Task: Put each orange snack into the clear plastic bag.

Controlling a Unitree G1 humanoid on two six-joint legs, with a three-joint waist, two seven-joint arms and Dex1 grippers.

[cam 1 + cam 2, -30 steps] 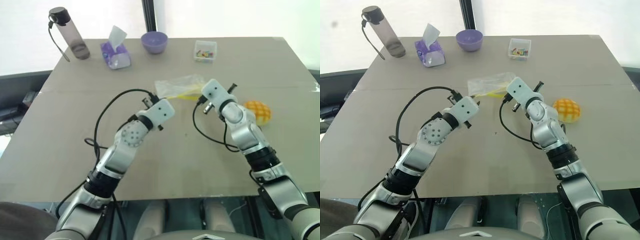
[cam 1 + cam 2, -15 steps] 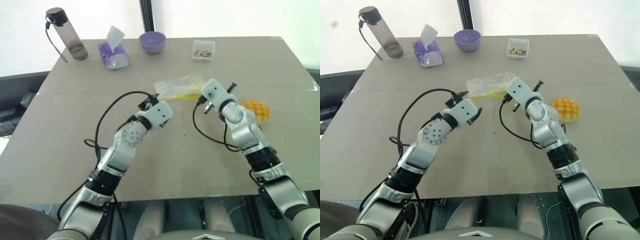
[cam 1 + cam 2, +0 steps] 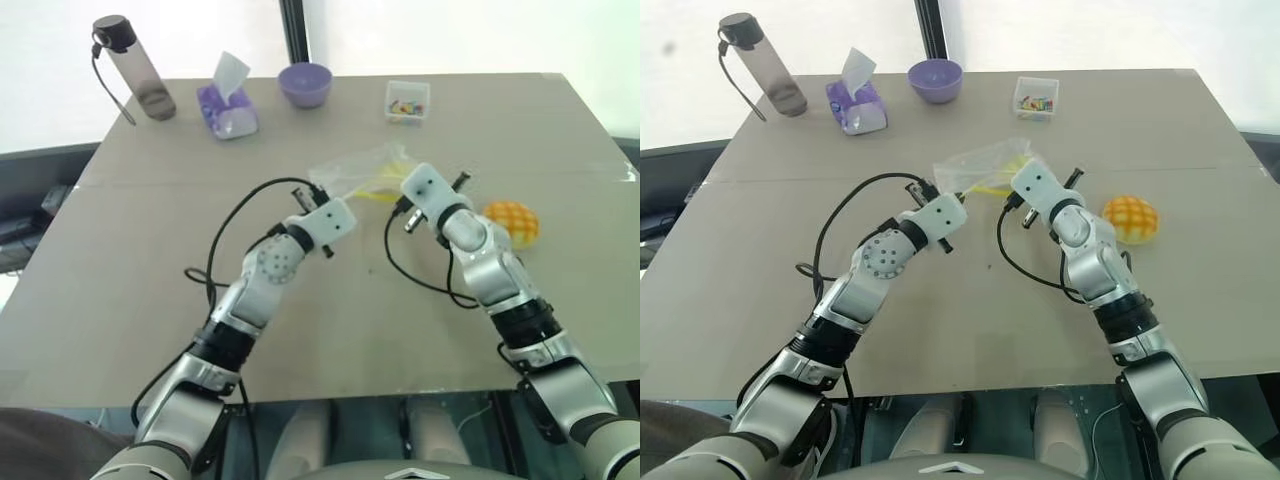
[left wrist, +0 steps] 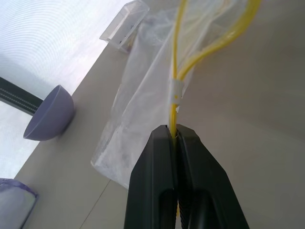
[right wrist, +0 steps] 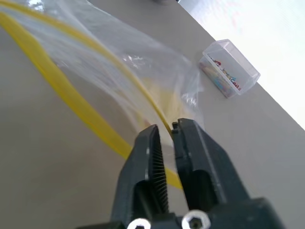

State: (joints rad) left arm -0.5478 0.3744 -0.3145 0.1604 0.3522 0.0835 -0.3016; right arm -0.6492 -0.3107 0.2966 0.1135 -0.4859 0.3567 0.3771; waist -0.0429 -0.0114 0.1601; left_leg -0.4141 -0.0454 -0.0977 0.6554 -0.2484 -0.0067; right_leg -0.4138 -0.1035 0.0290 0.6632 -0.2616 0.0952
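A: Where is the clear plastic bag (image 3: 985, 165)?

B: Near the middle of the table (image 3: 940, 330), between the two arms and raised slightly at its mouth. The yellow strip (image 4: 209, 45) along its edge is parted into a loop, as the left wrist view shows.

A: State of the left gripper (image 4: 174, 136)?

B: Its two black fingers are pressed together with one end of the yellow strip pinched between them. In the head views it sits at the bag's left corner.

A: And the right gripper (image 5: 164, 130)?

B: Its fingers stand slightly apart. One run of the yellow strip passes through the narrow gap at the tips. Whether the pads actually bear on the strip, I cannot tell.

A: Location of the orange snack (image 3: 1131, 219)?

B: It rests on the table to the right of the right arm, clear of the bag and outside it. No gripper touches it.

A: Other items on the table?

B: Along the far edge, from left to right: a smoky grey bottle (image 3: 135, 66) with a black cap and strap, a purple tissue pack (image 3: 229, 105) with a tissue standing up, a purple bowl (image 3: 306, 84), and a small clear box (image 3: 408, 101) of coloured bits. All are well apart from the bag.
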